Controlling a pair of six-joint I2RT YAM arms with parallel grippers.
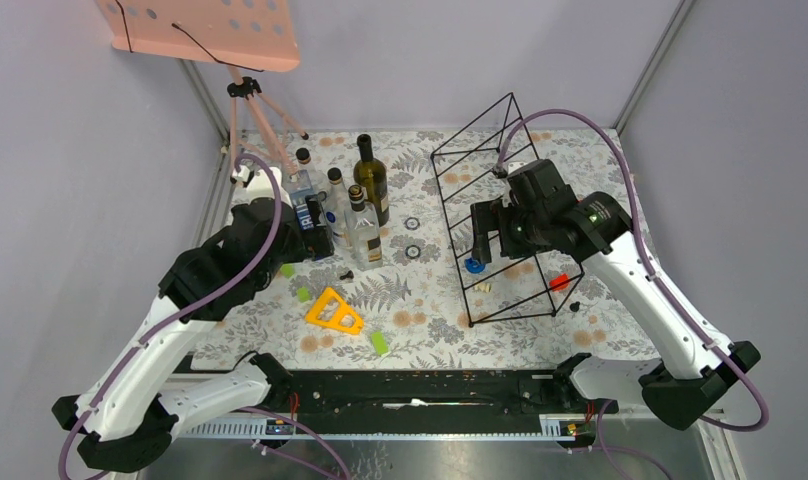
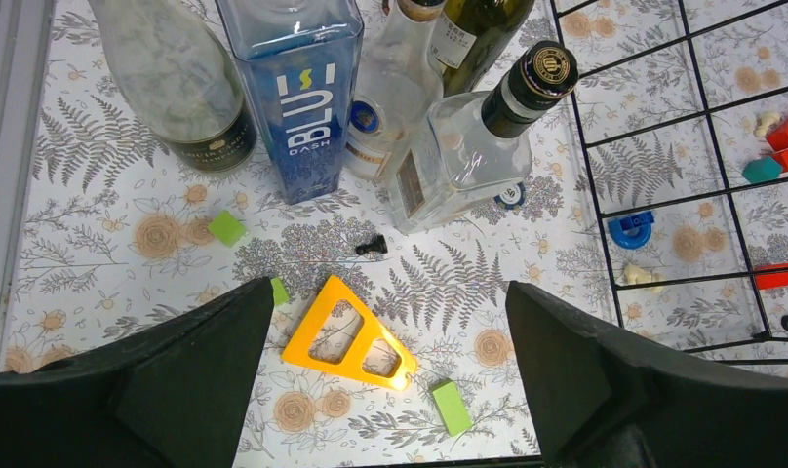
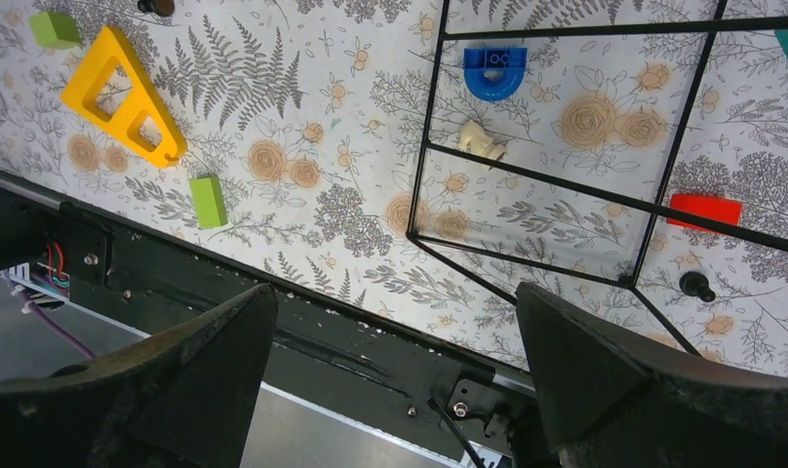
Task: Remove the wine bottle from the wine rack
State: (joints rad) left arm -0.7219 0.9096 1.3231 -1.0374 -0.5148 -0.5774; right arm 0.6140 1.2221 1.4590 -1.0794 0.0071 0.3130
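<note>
The black wire wine rack (image 1: pixel 500 215) stands right of centre; I see no bottle on it. It also shows in the left wrist view (image 2: pixel 683 146) and the right wrist view (image 3: pixel 566 180). A dark green wine bottle (image 1: pixel 372 178) stands upright on the table left of the rack, in a cluster of bottles; its lower body shows in the left wrist view (image 2: pixel 483 29). My left gripper (image 1: pixel 318 240) is open and empty just in front of the cluster (image 2: pixel 390 375). My right gripper (image 1: pixel 478 245) is open and empty at the rack's left side, high above the middle of the table.
The cluster holds a blue bottle (image 2: pixel 297 88), a dark labelled bottle (image 2: pixel 176 78) and two clear bottles (image 2: pixel 463 151). A yellow triangle (image 2: pixel 349 336), green blocks (image 2: pixel 452 407) and small blue (image 3: pixel 494 70) and red (image 3: pixel 704 210) pieces lie on the mat. A pink tripod stand (image 1: pixel 255 110) stands back left.
</note>
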